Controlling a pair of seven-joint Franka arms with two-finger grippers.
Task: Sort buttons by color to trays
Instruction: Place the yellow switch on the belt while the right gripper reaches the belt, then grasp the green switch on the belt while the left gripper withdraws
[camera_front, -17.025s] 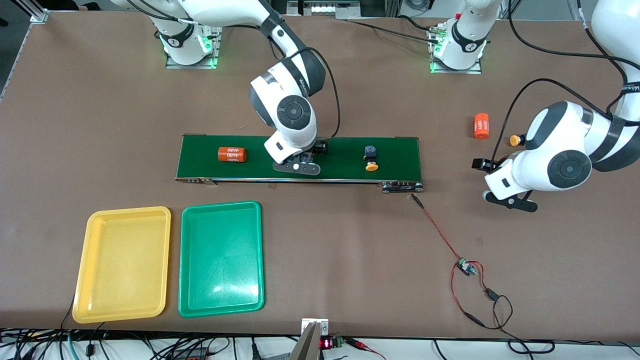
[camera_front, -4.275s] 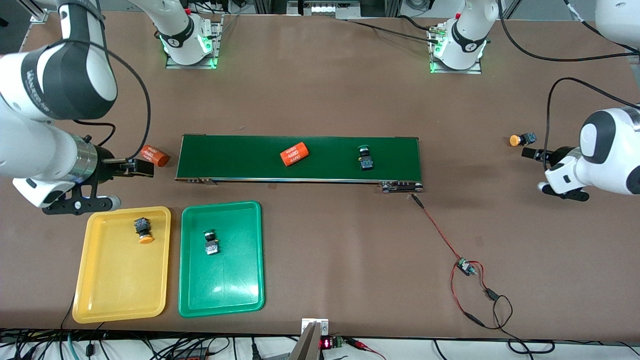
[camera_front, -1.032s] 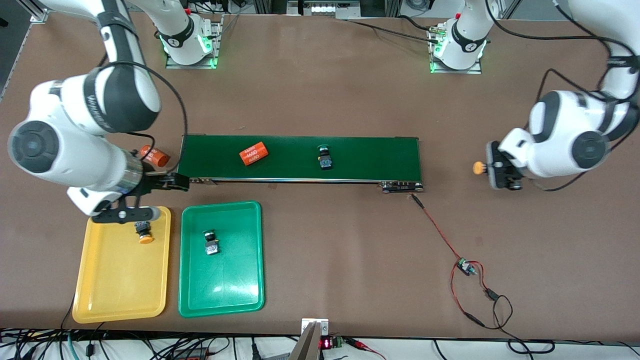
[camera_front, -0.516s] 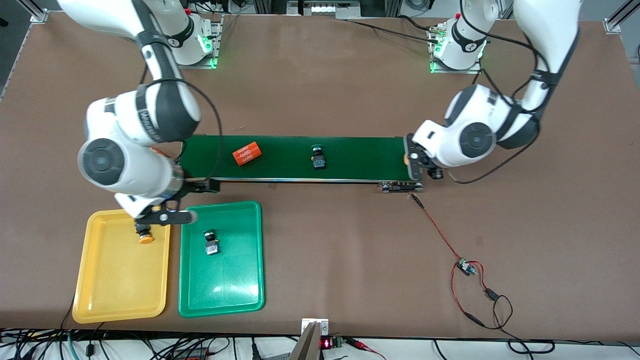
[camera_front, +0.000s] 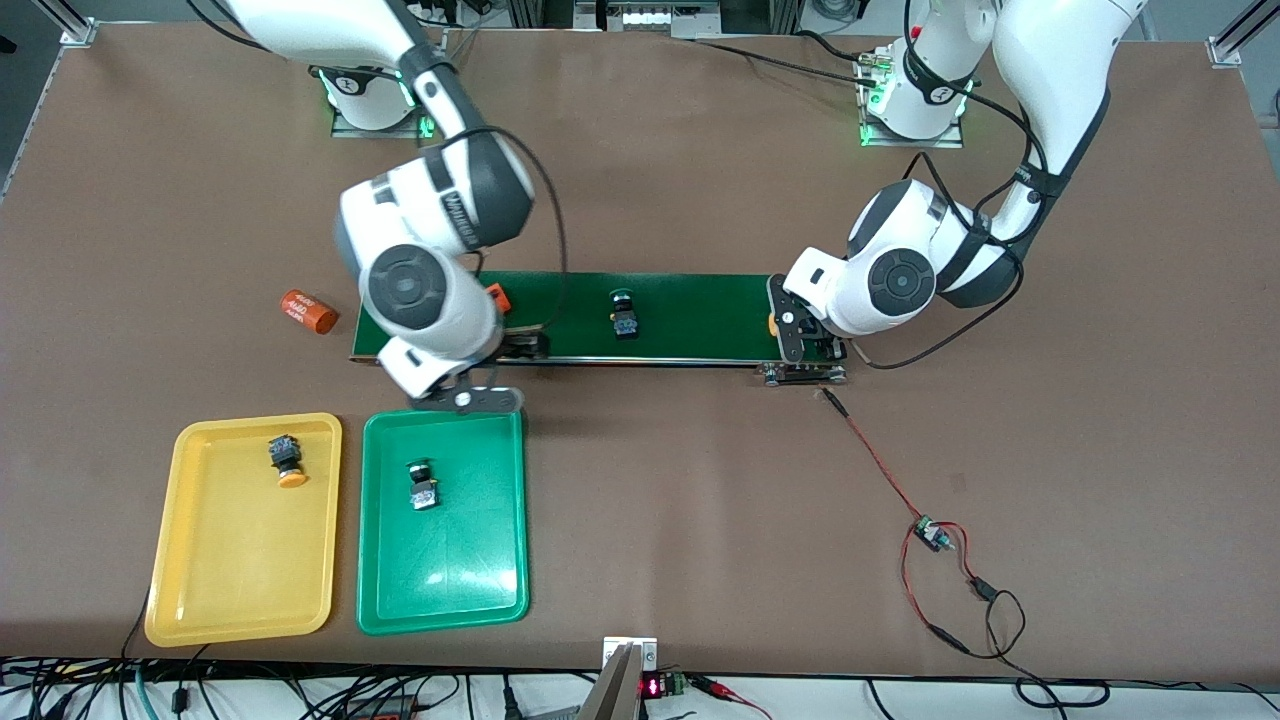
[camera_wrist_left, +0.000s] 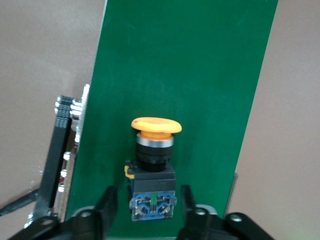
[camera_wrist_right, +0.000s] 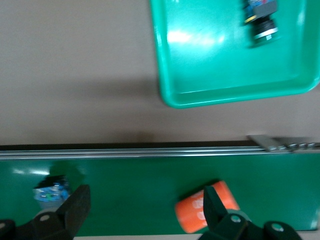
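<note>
An orange-yellow button (camera_front: 773, 322) lies on the dark-green belt (camera_front: 700, 315) at its end toward the left arm. My left gripper (camera_front: 790, 335) is open around it; in the left wrist view the fingers (camera_wrist_left: 107, 200) stand apart from the button's blue body (camera_wrist_left: 152, 202). A green button (camera_front: 623, 315) lies mid-belt and shows in the right wrist view (camera_wrist_right: 51, 190). My right gripper (camera_front: 525, 347) is open and empty (camera_wrist_right: 145, 200) over the belt beside an orange cylinder (camera_wrist_right: 207, 205). The yellow tray (camera_front: 240, 570) holds an orange-yellow button (camera_front: 287, 462). The green tray (camera_front: 450, 575) holds a green button (camera_front: 422, 486).
The orange cylinder on the belt (camera_front: 496, 297) is mostly hidden under the right arm. A second orange cylinder (camera_front: 308, 311) lies on the table off the belt's end toward the right arm. A red-and-black cable with a small board (camera_front: 930, 535) runs from the belt's other end.
My left gripper carried the orange-yellow button onto the belt's end and opened. My right arm swung from the yellow tray to over the belt. The green button and cylinder rode toward the right arm's end.
</note>
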